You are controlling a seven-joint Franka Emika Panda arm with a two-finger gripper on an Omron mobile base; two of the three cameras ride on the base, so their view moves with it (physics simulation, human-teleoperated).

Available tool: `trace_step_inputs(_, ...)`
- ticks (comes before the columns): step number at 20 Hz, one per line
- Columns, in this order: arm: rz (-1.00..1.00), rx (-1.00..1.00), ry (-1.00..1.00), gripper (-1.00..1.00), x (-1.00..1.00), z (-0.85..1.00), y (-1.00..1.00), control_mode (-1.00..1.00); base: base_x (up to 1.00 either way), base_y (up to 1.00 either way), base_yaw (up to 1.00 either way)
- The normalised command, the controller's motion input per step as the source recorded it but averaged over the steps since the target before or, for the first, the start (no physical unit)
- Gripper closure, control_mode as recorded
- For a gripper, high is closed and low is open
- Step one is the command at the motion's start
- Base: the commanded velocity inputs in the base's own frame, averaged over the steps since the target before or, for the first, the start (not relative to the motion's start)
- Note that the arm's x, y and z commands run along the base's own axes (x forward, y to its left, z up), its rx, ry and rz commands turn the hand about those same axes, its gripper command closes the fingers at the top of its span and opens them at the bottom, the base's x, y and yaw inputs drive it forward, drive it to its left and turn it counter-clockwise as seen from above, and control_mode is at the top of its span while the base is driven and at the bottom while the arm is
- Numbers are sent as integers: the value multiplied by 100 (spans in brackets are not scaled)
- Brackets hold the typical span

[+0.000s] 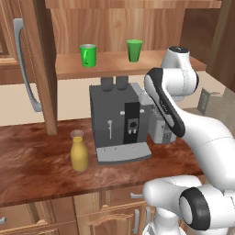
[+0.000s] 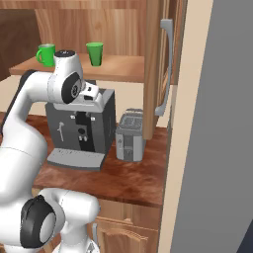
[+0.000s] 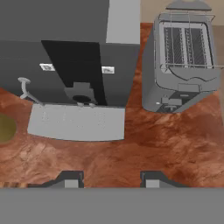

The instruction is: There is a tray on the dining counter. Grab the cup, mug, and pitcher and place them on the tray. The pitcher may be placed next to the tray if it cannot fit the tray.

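The end effector (image 3: 112, 178) hangs above the reddish-brown table (image 3: 166, 144), pointing down at it, its two dark finger tips (image 3: 70, 178) standing apart with bare wood between them and nothing pinched. In the hand view the grey coffee machine (image 3: 70, 57) lies ahead of the finger tips and to their left, its pale drip tray (image 3: 76, 122) nearest them, and the grey toaster (image 3: 183, 61) lies ahead and to their right, just beside the machine but not touching it.

The pitcher (image 1: 79, 153), mustard yellow with a narrow neck and pale rim, stands upright on the table to the left of the coffee machine, well off to the end effector's left; a blurred olive patch at the left edge of the hand view is probably its top, though I cannot tell for sure. The mug (image 1: 88, 55) and the cup (image 1: 134, 49) both stand upright on a wooden shelf (image 1: 119, 66) above the coffee machine, higher than the end effector and apart from each other. In the left base view the mug is on the left and the cup on the right, the cup being the closer of the two to the arm's upper joint. In the right base view the mug (image 2: 46, 54) shows its loop handle turned to the left, and the cup (image 2: 95, 53) stands to its right
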Motion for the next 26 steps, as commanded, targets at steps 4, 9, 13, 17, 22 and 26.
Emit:
trace_step_inputs(4, -5, 0, 0, -100, 0, 0, 0, -100, 0, 0, 0)
trace_step_inputs(9, -19, 0, 0, -100, 0, 6, 0, -100, 0, 0, 0)
trace_step_inputs(13, -29, 3, 0, -100, -3, 17, 0, -100, 0, 0, 0)
trace_step_inputs(17, -30, 7, -3, -100, -6, 17, 0, -100, 0, 0, 0)
trace_step_inputs(22, -29, 12, -4, -100, -16, 24, -1, -100, 0, 0, 0)
trace_step_inputs(26, -21, 11, -11, -100, -17, 29, -2, -100, 0, 0, 0)
